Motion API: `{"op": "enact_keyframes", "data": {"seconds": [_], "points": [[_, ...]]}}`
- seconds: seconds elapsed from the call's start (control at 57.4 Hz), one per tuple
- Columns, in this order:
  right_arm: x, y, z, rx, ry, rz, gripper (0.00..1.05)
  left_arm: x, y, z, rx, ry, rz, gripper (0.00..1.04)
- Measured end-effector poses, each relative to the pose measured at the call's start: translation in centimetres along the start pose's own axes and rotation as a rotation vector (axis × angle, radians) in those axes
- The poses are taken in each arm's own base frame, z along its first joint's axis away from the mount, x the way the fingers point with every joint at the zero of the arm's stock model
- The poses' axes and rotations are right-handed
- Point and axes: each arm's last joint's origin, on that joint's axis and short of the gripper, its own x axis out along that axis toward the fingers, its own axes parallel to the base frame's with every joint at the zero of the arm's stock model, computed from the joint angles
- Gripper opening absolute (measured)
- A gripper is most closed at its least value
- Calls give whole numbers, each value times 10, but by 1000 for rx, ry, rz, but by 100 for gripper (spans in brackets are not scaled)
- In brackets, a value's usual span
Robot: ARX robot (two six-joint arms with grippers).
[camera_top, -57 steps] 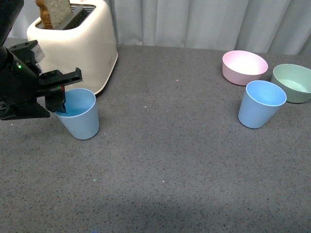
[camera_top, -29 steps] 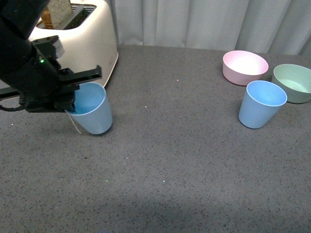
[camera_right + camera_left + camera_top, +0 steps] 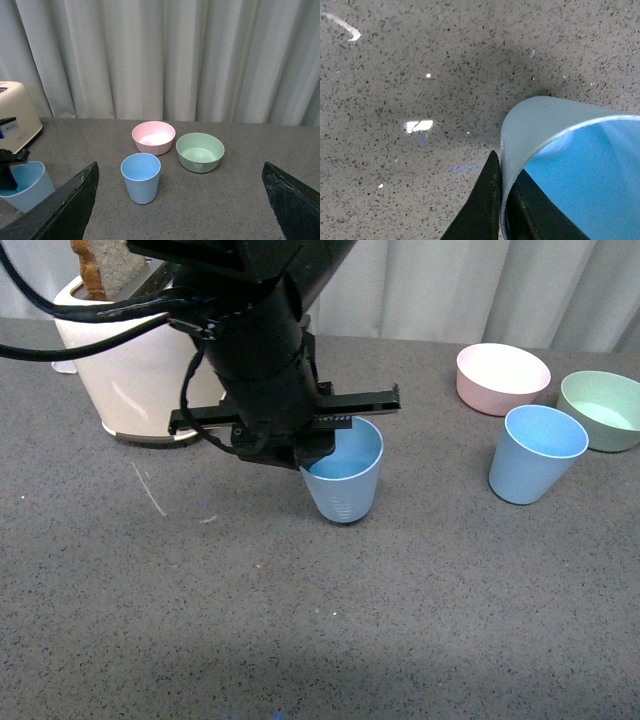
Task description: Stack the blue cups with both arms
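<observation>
My left gripper (image 3: 312, 466) was clamped on the held blue cup (image 3: 345, 475), one finger inside the wall and one outside, pinching the rim on its left-hand side. The left wrist view showed that pinch closely: both fingers (image 3: 487, 200) pressed flat against the thin edge. The cup leaned left near the middle of the table (image 3: 300, 640), right of the toaster (image 3: 130, 370). I could not tell whether its base touched the surface or hung just clear.

I judged it a light, thin-walled plastic tumbler, stiff enough to hold its shape but with a smooth matte skin that might slip under a rim pinch. Gripped on one side only, it would tend to tilt, so a firm bite well down the wall seemed wiser than the lip alone.

The second blue cup (image 3: 535, 455) stood upright at the right, well apart from mine, just near of the pink bowl (image 3: 502, 378) and beside the green bowl (image 3: 602, 410), touching neither. Its open mouth faced up, ready to take a cup lowered straight in.

My left arm reached in from the far left, wrist bent so the fingers pointed down. My right gripper (image 3: 179, 170) hung back on the near side, its fingers spread wide and holding nothing, facing the second cup and the bowls.
</observation>
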Motion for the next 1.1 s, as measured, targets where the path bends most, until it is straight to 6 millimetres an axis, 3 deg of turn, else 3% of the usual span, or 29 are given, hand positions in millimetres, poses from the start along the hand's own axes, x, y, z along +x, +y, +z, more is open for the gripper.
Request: {"op": "enact_keyframes", "data": {"seconds": [0.244, 0.505, 0.767, 0.871, 0.993, 1.045, 1.098], "points": [[0, 0, 0, 0, 0, 0, 95, 4, -15, 1, 23, 4, 15, 4], [0, 0, 0, 0, 0, 0, 95, 0, -20, 1, 7, 3, -21, 41], [0, 0, 0, 0, 0, 0, 95, -45, -23, 10, 6, -111, -70, 88], [0, 0, 0, 0, 0, 0, 95, -38, -11, 2, 99, -476, 83, 76], [0, 0, 0, 0, 0, -1, 95, -35, 27, -30, 145, -758, 159, 58], [0, 0, 0, 0, 0, -1, 95, -47, 47, -42, 124, -912, 132, 49], [0, 0, 0, 0, 0, -1, 95, -73, 65, -50, 86, -1091, 101, 38]]}}
